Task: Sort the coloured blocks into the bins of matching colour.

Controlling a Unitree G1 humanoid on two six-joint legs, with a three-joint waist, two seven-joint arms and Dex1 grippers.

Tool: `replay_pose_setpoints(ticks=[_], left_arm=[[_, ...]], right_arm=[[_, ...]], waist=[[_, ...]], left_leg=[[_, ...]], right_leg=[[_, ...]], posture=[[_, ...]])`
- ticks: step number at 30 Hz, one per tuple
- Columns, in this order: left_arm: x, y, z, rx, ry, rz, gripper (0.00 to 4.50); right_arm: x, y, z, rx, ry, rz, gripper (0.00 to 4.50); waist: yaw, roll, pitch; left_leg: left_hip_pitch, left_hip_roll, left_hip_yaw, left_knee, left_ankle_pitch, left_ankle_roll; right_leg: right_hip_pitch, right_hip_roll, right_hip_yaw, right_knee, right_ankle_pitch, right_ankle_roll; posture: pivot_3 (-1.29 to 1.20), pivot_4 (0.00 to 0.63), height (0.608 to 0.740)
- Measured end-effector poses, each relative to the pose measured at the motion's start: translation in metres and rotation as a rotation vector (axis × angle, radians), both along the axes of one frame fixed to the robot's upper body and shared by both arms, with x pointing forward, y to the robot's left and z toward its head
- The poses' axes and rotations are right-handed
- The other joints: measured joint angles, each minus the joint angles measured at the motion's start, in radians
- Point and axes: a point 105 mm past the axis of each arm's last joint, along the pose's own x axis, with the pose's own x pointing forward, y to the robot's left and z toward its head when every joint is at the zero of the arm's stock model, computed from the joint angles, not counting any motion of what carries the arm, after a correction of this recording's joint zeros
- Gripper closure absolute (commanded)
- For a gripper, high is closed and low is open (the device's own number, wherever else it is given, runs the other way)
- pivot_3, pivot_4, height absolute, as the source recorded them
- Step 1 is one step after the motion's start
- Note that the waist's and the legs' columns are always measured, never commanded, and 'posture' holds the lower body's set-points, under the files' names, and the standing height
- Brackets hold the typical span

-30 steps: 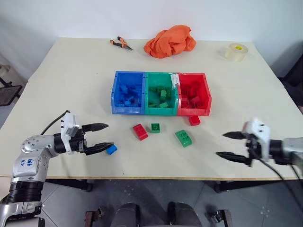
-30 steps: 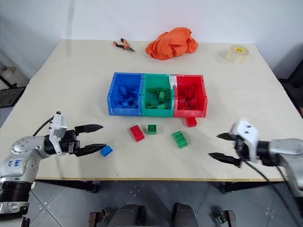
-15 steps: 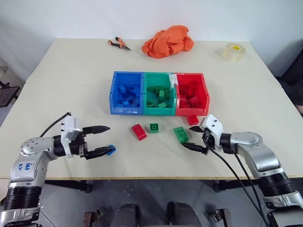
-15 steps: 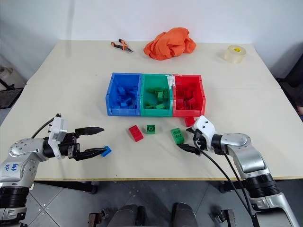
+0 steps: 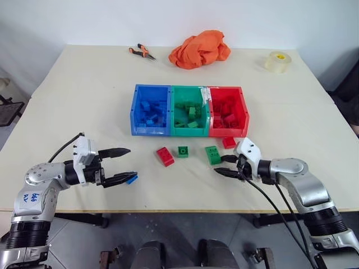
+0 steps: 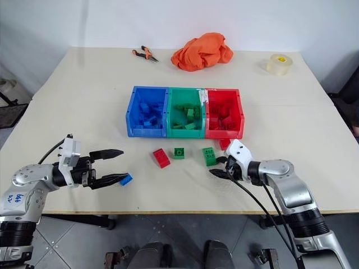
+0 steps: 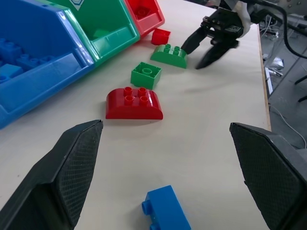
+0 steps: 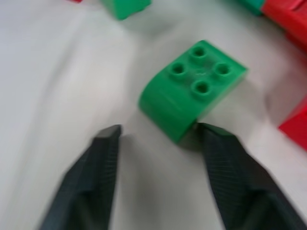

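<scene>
Green block: a four-stud green block (image 8: 193, 88) lies on the table (image 5: 84, 101), just in front of the right gripper's tips; one finger (image 8: 225, 158) touches its corner, the other finger is apart from it.
Right gripper: the right gripper (image 5: 226, 166) is half open, low over the table, and holds nothing.
Other blocks: beyond the right gripper lie a small red block (image 5: 229, 142), a small green block (image 5: 183, 151) and a longer red block (image 5: 165, 156).
Blue block: a blue block (image 7: 165, 209) lies on the table below the left gripper, under its nearer finger's tip, not touched.
Left gripper: the left gripper (image 5: 125, 165) is wide open and empty.
Bins: the blue bin (image 5: 134, 115), the green bin (image 5: 189, 131) and the red bin (image 5: 243, 115) stand joined, farther out from both grippers, each with blocks of its colour.
Far side: orange-handled pliers (image 5: 141, 52), an orange cloth (image 5: 201, 49), a roll of clear tape (image 5: 278, 60).
</scene>
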Motion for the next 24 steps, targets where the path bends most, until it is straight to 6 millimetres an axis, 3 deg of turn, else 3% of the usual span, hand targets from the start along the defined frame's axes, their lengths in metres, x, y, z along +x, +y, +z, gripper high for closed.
replay_pose_setpoints(ticks=[3,18,21,24], left_arm=[[0.001,0.0,0.001,-0.001,-0.008,0.003,0.0],[0.002,-0.002,0.0,-0.012,-0.017,0.012,0.0],[0.001,-0.001,-0.001,-0.012,-0.013,0.013,0.0],[0.0,0.0,-0.003,-0.012,-0.005,0.018,0.0]], right_arm=[[0.0,0.003,0.002,0.015,-0.001,-0.013,0.03],[0.018,0.027,-0.002,0.131,-0.043,-0.092,0.03],[0.02,0.029,-0.003,0.111,-0.061,-0.09,0.64],[0.019,0.029,-0.004,0.099,-0.082,-0.083,1.61]], waist=[[0.001,0.0,0.0],[-0.005,0.0,0.0],[-0.007,0.0,0.0],[-0.007,0.0,0.0]], left_leg=[[0.0,-0.001,0.0,0.0,0.0,0.0],[0.0,0.0,0.001,0.0,0.0,0.0],[0.0,0.0,0.001,0.0,0.0,0.0],[0.0,0.0,0.001,0.0,0.0,0.0]], right_leg=[[0.0,-0.001,0.0,0.0,0.0,0.0],[-0.002,0.001,-0.001,0.002,0.0,0.0],[-0.002,0.001,-0.001,0.003,0.0,0.0],[-0.002,0.001,-0.001,0.003,0.0,0.0]], posture=[[0.0,0.15,0.74],[0.0,0.15,0.74],[0.0,0.15,0.74],[0.0,0.15,0.74]])
